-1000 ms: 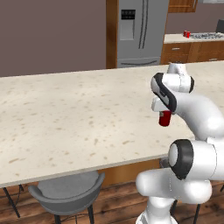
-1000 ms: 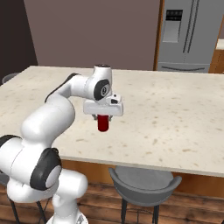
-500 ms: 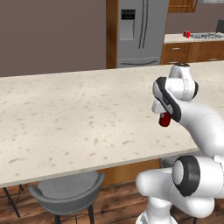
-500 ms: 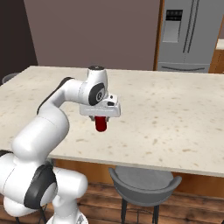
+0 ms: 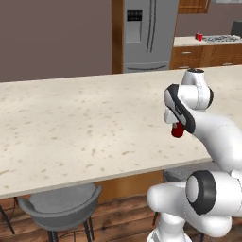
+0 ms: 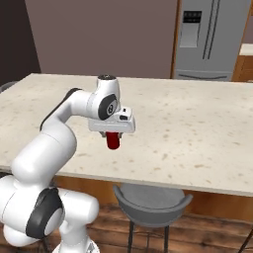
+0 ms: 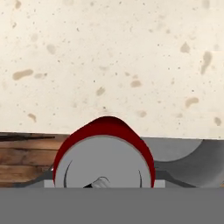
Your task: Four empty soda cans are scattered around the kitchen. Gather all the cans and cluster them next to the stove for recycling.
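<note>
My gripper (image 6: 113, 135) is shut on a red soda can (image 6: 113, 141), which hangs upright just above the speckled island counter (image 6: 197, 123) near its front edge. The left base view shows the same soda can (image 5: 177, 131) under the gripper (image 5: 175, 125), partly hidden by the arm. In the hand view the soda can (image 7: 105, 129) sits between the jaws with its silvery end facing the camera. A second red can (image 5: 199, 37) stands on the far back counter beside the stove (image 5: 221, 38).
A grey stool (image 6: 150, 200) is tucked under the island's front edge, and another stool (image 5: 60, 207) stands further left. A steel fridge (image 5: 147, 34) stands behind the island, flanked by wooden cabinets (image 5: 208, 56). The floor (image 7: 26, 159) is wood.
The arm's lower links have swung and its elbow has dropped a little. The held can stays almost in the same spot over the counter.
</note>
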Robot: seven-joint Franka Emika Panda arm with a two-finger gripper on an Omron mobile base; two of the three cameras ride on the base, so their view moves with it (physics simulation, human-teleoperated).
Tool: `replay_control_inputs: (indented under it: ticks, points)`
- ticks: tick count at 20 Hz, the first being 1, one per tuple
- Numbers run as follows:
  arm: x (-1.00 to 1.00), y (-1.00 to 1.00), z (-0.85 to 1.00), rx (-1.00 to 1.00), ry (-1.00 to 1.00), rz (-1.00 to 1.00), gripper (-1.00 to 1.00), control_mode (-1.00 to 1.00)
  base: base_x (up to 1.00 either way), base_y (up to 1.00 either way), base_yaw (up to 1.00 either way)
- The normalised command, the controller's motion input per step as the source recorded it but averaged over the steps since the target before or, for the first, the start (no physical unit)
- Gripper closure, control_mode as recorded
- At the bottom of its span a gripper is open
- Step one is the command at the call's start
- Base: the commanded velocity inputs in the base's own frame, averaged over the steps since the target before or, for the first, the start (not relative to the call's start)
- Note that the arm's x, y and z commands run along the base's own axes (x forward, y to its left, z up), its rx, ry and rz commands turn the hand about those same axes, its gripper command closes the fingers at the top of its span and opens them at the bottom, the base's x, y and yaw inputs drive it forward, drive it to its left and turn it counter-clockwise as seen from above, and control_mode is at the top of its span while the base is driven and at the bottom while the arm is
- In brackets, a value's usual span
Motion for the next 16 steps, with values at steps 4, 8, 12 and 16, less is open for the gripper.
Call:
replay_control_inputs:
  ticks: [4,8,12,16]
  points:
    - [0.0,0.0,0.0,0.0,0.0,0.0,1.0,1.0,-0.48,-0.99,-0.03]
    - [0.0,0.0,0.0,0.0,0.0,0.0,1.0,1.0,-0.13,-0.93,-0.27]
    - [0.0,0.0,0.0,0.0,0.0,0.0,1.0,1.0,-0.09,-0.61,-0.6]
    - [0.0,0.0,0.0,0.0,0.0,0.0,1.0,1.0,-0.18,-0.13,-0.79]
